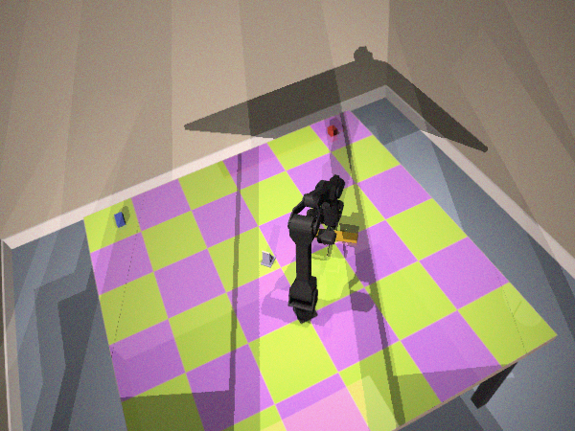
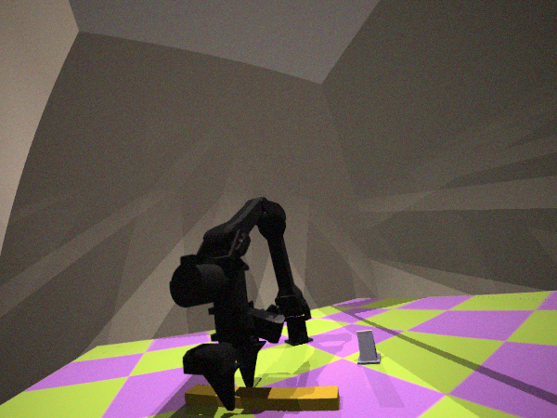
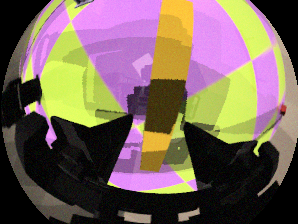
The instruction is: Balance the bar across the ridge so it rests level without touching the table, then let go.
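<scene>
The yellow-orange bar (image 1: 351,238) (image 2: 304,393) (image 3: 172,55) lies flat on the checkered table. My gripper (image 2: 239,397) (image 3: 158,121) is open and points down around the bar, one finger on each side, off toward one end. The wrist view shows gaps between the bar and both fingertips, and the gripper's shadow across the bar. In the top view the arm hides part of the bar. The ridge (image 1: 267,259) (image 2: 367,346), a small grey upright piece on a flat base, stands apart from the bar with nothing on it.
A blue block (image 1: 120,219) lies near the table's far left corner. A red object (image 1: 332,130) (image 3: 283,109) lies near the far edge. The arm's base (image 1: 304,311) (image 2: 297,332) stands on the table, with the arm arching over toward the bar.
</scene>
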